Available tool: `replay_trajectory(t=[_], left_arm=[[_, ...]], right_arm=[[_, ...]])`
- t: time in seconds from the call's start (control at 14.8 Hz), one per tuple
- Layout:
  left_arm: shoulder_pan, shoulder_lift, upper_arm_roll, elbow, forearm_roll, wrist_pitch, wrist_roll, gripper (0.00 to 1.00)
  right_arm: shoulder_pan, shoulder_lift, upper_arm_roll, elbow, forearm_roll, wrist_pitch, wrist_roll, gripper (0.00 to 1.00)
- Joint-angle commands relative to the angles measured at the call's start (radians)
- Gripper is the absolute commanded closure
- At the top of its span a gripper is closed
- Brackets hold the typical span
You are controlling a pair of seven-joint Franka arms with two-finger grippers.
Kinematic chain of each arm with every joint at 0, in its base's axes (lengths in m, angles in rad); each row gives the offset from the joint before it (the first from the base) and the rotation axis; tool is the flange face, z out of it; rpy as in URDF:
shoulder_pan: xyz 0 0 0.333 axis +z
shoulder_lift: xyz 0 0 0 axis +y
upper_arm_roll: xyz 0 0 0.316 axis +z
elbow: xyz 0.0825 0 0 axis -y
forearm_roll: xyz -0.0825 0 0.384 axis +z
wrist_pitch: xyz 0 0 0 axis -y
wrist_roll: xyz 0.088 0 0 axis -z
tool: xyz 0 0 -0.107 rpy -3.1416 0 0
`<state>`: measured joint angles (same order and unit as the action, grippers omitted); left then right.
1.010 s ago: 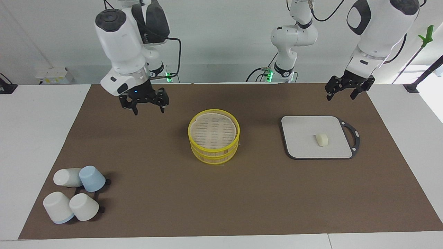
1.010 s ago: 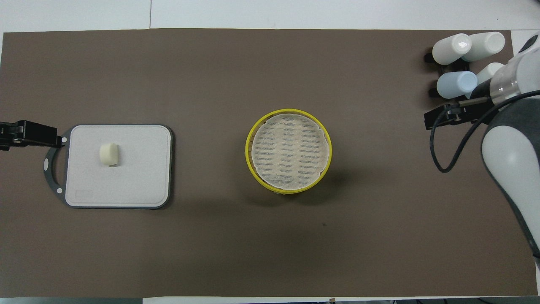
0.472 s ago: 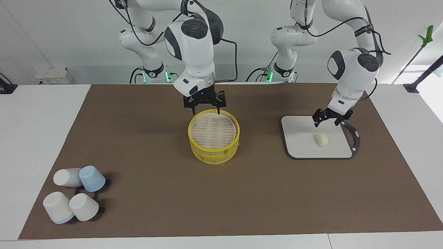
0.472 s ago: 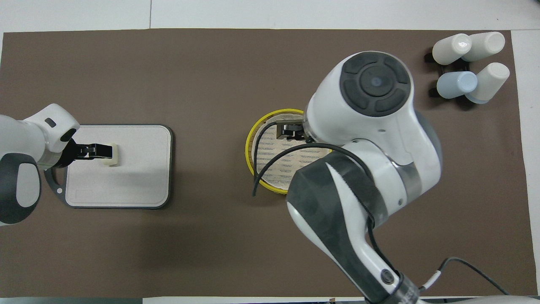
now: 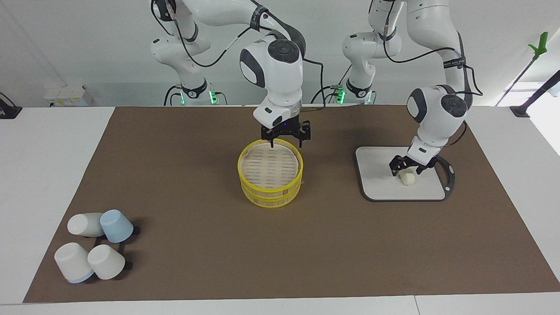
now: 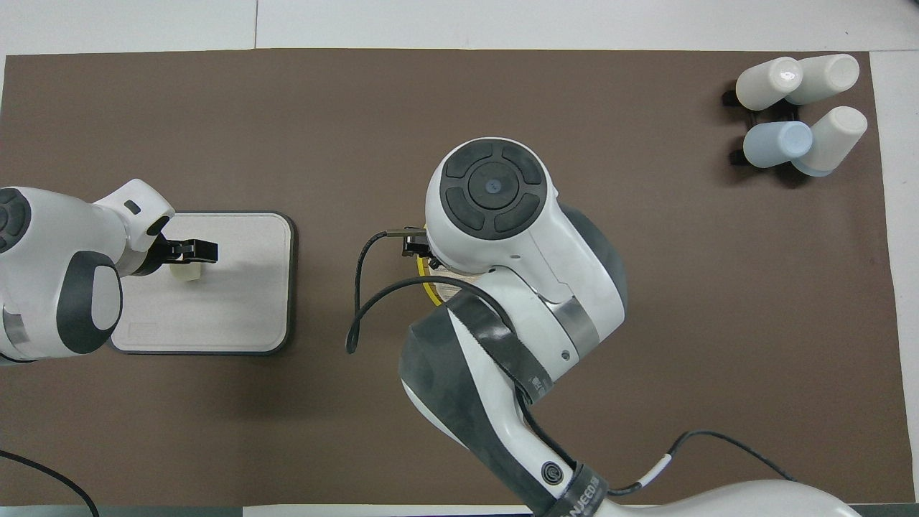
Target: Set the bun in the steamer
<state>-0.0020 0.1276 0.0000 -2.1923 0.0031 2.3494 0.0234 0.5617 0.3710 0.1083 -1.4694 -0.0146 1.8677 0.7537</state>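
Left claw has dropped to just above the bun; right claw shifted.

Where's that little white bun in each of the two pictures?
Facing view: the bun lies on the grey board, under the left claw.
Overhead view: the bun peeks out below the left claw, on that board.
Shared landmark: the grey board.

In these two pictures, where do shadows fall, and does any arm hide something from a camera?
Facing view: soft, even light; faint shadows lie under the cups and beside the steamer; the bun shows below the left gripper. Overhead view: the right arm covers nearly the whole steamer, and broad soft shadows spread on the brown mat under both arms.
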Motion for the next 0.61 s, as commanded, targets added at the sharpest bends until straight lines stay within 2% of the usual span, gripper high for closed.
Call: replay_trajectory(t=[0.0, 0.27, 0.54], left_arm=[[0.013, 0.021, -0.006, -0.001, -0.012, 0.036, 0.013, 0.00], [0.014, 0.018, -0.006, -0.015, -0.012, 0.034, 0.016, 0.00], [0.028, 0.017, -0.006, -0.027, -0.012, 0.036, 0.020, 0.00]], right_arm=[[0.033, 0.106, -0.007, 0.135, -0.030, -0.038, 0.068, 0.05], [0.052, 0.164, -0.007, 0.205, -0.030, -0.041, 0.139, 0.05], [0.053, 0.178, -0.009, 0.210, -0.027, -0.035, 0.196, 0.06]])
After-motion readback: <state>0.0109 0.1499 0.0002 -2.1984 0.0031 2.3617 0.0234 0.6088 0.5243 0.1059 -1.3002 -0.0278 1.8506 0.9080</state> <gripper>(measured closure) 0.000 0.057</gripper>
